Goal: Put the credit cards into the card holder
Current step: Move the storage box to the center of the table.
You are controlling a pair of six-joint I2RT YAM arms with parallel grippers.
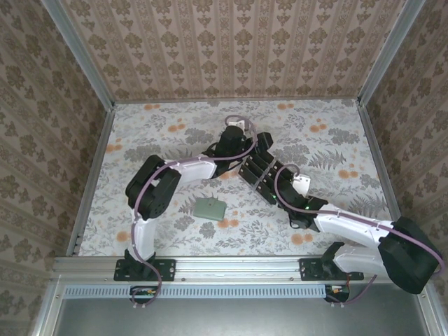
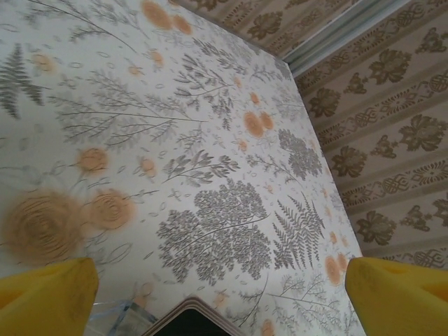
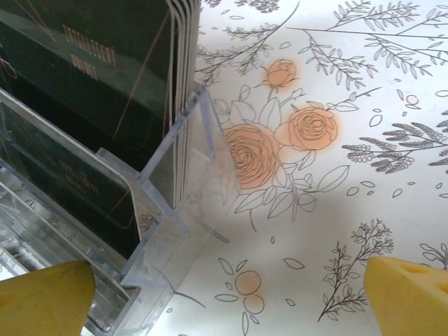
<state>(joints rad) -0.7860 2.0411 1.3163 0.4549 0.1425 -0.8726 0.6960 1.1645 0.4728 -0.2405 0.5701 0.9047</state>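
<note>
Right pincer [image 3: 227,301]: spread wide beside the clear plastic rack [image 3: 199,168].
Left pincer [image 2: 224,297]: spread wide.
Technique: centre over one dark rectangular card [image 3: 91,77], pinch its top edge, lift straight.

Left wrist view: the bottom edge cuts off both yellow fingertips [image 2: 42,297] and a dark rounded shape [image 2: 190,323] between them, too little to identify. Right wrist view: clear rack [image 3: 192,175] and credit cards [image 3: 91,77] run off left, their gold print blurred
</note>
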